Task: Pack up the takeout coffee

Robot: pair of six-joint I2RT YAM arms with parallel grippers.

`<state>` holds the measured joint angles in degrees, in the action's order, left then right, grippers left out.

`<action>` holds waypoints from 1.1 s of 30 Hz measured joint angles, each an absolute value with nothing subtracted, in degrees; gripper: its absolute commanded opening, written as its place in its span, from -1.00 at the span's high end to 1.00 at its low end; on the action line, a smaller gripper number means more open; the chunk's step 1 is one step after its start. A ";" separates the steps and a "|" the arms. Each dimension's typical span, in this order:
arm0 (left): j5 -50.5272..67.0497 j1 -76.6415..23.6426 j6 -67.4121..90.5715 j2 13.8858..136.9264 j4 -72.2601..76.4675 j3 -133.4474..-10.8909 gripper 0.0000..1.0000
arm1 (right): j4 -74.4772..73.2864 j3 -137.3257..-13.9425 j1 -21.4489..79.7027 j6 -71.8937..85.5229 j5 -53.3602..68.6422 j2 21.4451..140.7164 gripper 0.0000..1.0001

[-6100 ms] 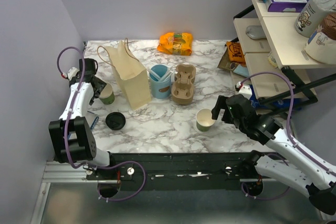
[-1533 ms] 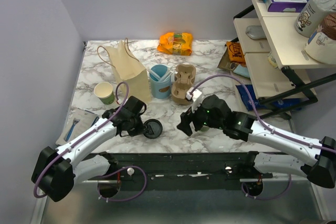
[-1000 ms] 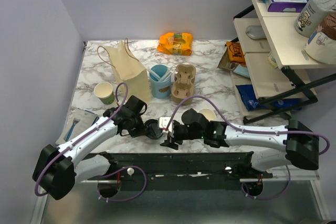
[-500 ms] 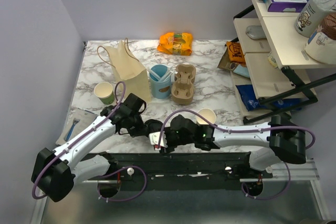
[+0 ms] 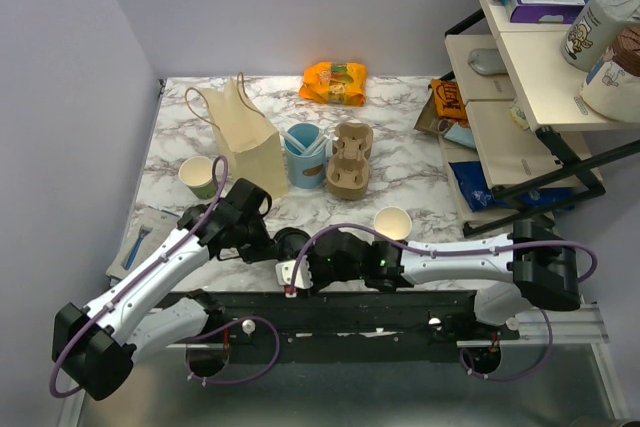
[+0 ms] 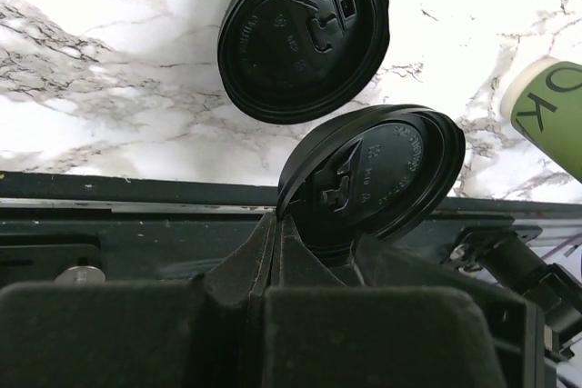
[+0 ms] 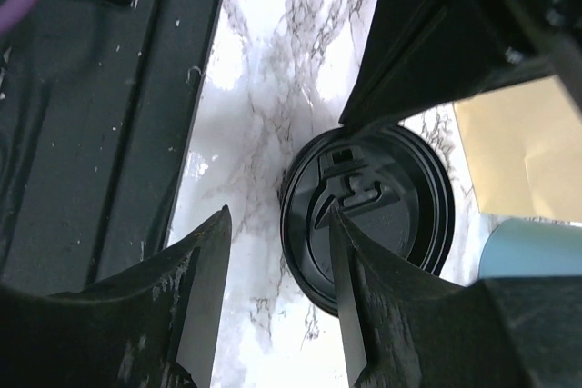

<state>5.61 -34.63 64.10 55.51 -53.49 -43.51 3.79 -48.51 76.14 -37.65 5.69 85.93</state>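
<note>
Down at the front edge of the bench (image 5: 400, 172), the left end effector (image 6: 275, 229) is pinching one black lid (image 6: 373, 174) by its rim, tilted beside a second lid (image 6: 303, 35) lying flat, probably to separate the two. The right end effector (image 7: 277, 222) is hovering over that flat one, jaws apart. Nearby, the green paper cup (image 5: 392, 221) is standing lidless.

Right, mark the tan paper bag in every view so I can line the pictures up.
Top external: the tan paper bag stands far left on the table, beside the light-blue cup.
Left wrist: not in view.
Right wrist: a tan patch at the right edge, above the light-blue cup.
Shared landmark: the marble table top.
</note>
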 measured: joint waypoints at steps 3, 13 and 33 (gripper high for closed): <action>5.63 -34.63 64.10 54.48 -54.35 -43.64 1.00 | 3.11 -48.53 76.14 -37.65 5.08 85.95 -0.07; 7.40 -34.63 64.07 53.60 -54.52 -43.64 1.00 | 3.05 -49.78 76.18 -39.00 2.74 88.53 0.58; 2.72 -34.63 63.33 50.11 -55.18 -47.09 -0.98 | 0.73 -47.37 77.54 -37.47 -4.47 80.38 0.99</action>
<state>2.72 -34.63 63.33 50.11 -55.18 -47.09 0.73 -47.37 77.54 -37.47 -4.47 80.38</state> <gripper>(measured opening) 0.987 0.015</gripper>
